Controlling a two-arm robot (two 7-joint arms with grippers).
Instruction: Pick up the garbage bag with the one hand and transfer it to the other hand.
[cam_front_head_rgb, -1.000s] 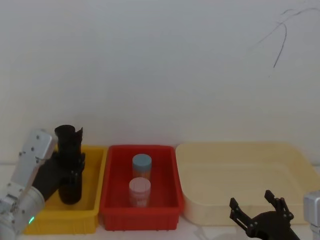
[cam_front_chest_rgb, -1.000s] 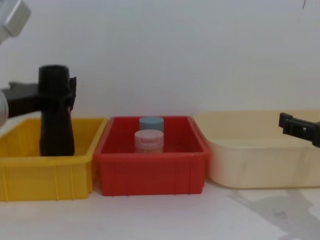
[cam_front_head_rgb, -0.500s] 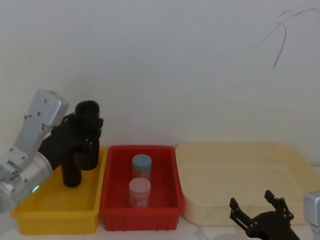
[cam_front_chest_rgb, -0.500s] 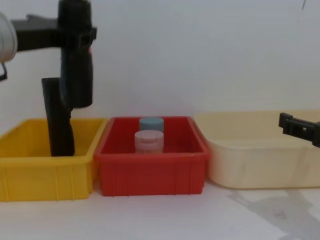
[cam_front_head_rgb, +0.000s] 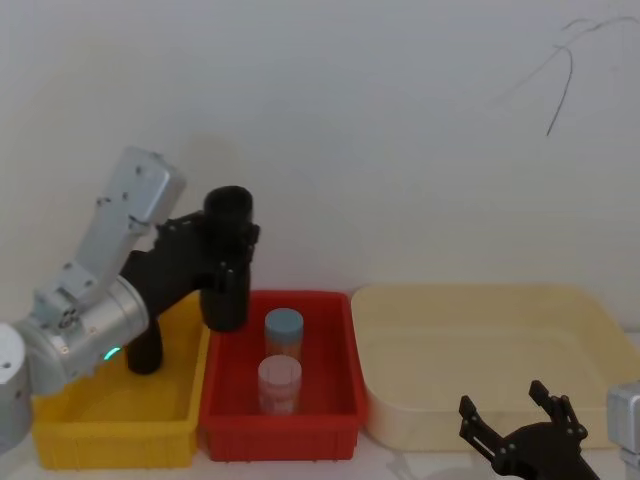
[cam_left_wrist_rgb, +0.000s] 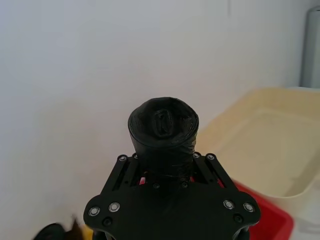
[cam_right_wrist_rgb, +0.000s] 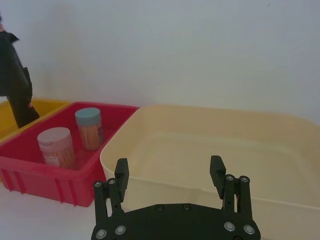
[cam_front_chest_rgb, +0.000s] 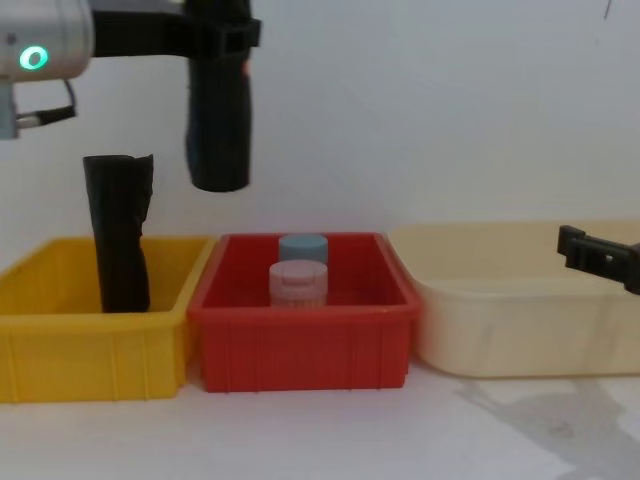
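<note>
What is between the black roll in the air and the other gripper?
Nothing visible. The left gripper holds the bag high over the red bin's left edge; the right gripper is open, lower down, by the cream tub. The bin's two jars stand below the straight path.

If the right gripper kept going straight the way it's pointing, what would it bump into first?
Most likely the cream tub: the open right gripper points at its near wall. Depth is unclear, so it might pass just over the rim instead.
</note>
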